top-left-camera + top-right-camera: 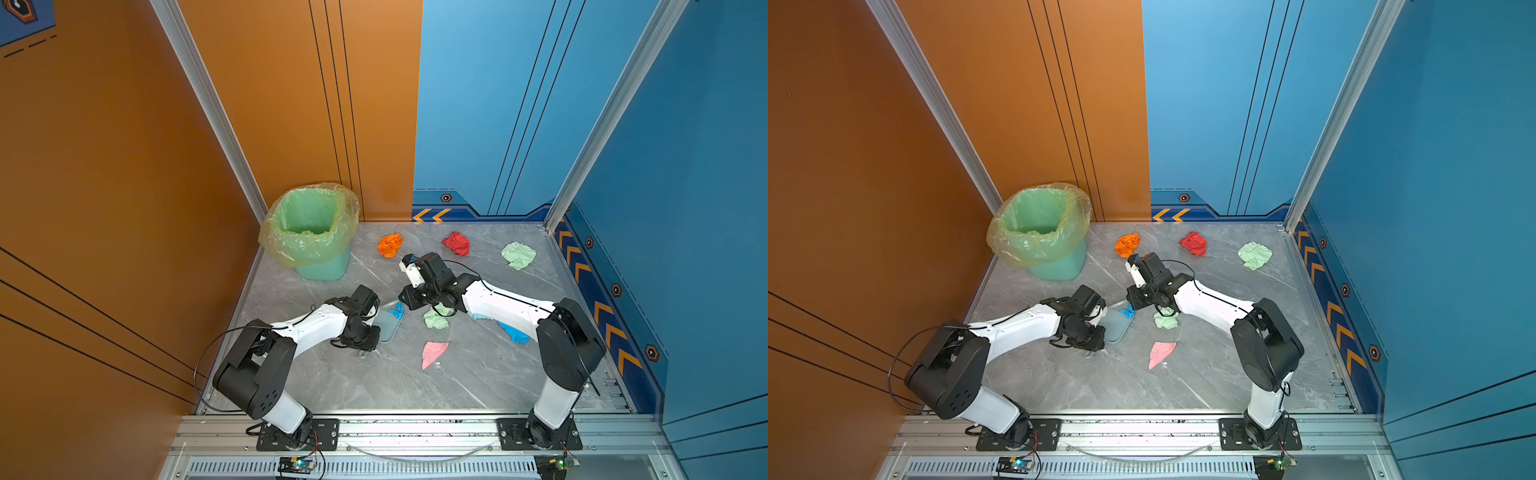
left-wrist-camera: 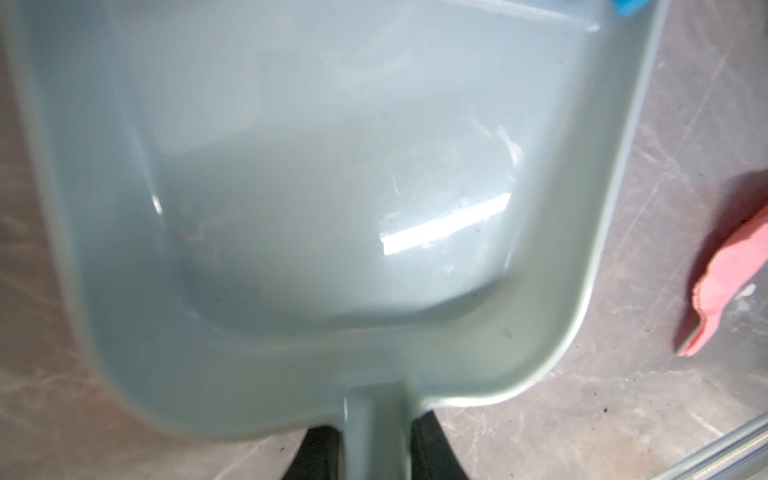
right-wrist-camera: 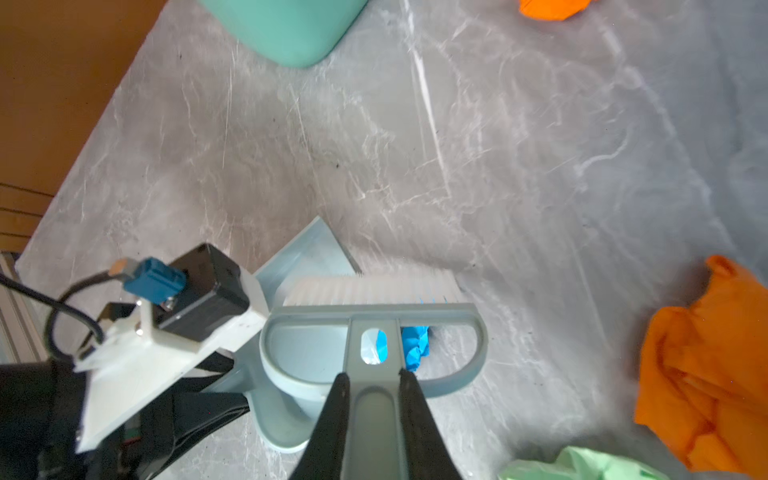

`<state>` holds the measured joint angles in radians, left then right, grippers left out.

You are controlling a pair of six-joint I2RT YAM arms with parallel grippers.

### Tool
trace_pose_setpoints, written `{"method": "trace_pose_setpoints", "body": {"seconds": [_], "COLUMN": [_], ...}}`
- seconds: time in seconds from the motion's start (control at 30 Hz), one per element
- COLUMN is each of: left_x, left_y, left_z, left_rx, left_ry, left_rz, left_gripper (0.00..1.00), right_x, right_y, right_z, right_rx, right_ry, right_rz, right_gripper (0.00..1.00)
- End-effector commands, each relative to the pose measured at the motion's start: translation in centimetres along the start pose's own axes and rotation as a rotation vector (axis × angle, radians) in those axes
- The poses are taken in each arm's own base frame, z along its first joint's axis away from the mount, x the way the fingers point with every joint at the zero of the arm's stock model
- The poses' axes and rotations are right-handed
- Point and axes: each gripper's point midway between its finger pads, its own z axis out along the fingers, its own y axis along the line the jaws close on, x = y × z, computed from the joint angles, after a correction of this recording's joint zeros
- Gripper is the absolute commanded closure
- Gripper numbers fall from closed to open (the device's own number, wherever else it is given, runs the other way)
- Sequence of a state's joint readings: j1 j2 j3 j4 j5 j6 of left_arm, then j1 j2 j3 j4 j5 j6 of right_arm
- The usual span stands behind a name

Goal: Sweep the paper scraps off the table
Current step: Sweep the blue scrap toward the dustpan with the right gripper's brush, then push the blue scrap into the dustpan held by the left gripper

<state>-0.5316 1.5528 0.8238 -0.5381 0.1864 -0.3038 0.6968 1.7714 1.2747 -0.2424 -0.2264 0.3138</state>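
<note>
dustpan (image 2: 291, 166) sits on the bench (image 3: 457, 145), its handle clamped in the left end effector (image 2: 374, 449), so the brush (image 3: 374, 309) clamped in the right end effector (image 3: 376, 415) can draw the blue scrap (image 3: 413, 347) at its mouth inside, while other paper scraps (image 1: 390, 244) lie scattered

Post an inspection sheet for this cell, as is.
Surface: table, grey marble.
Job's things: orange scrap, red scrap, far green scrap, near green scrap, pink scrap; blue scrap at the lip of the dustpan; second blue scrap partly under the right arm.
Clutter: nothing seen.
Grippers: left gripper shut on the dustpan's handle; right gripper shut on the brush handle.
Cables: black cable loops off the left arm; clear tube lies on the front rail.
Surroundings: lined bin, far left corner; orange wall, blue wall.
</note>
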Motion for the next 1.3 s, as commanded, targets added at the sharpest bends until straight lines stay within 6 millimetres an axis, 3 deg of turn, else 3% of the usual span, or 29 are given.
{"method": "trace_pose_setpoints", "body": {"seconds": [0.0,0.4,0.67,0.87,1.07,1.27], "left_x": [3.2,3.2,2.9,2.8,2.8,2.8], "left_y": [0.5,0.0,-0.2,-0.3,-0.2,-0.2], "left_z": [0.8,0.5,0.8,0.9,0.7,0.8], "left_rx": [-0.025,-0.023,-0.023,-0.021,-0.027,-0.027], "left_ry": [0.098,0.087,0.096,0.098,0.092,0.093], "left_rz": [0.001,0.014,0.022,0.025,0.027,0.029], "left_gripper": [1.00,1.00,1.00,1.00,1.00,1.00], "right_x": [-2.1,1.2,2.7,4.2,3.6,2.1], "right_y": [-1.9,-2.2,0.1,2.8,3.4,1.1], "right_z": [-1.8,-1.5,-0.8,-1.5,-3.2,-4.5], "right_rx": [0.062,0.065,-0.031,-0.203,-0.324,-0.239], "right_ry": [-0.096,0.029,0.104,0.207,0.224,0.149], "right_rz": [0.086,0.122,0.115,0.133,0.199,0.169], "right_gripper": [1.00,1.00,1.00,1.00,1.00,1.00]}}
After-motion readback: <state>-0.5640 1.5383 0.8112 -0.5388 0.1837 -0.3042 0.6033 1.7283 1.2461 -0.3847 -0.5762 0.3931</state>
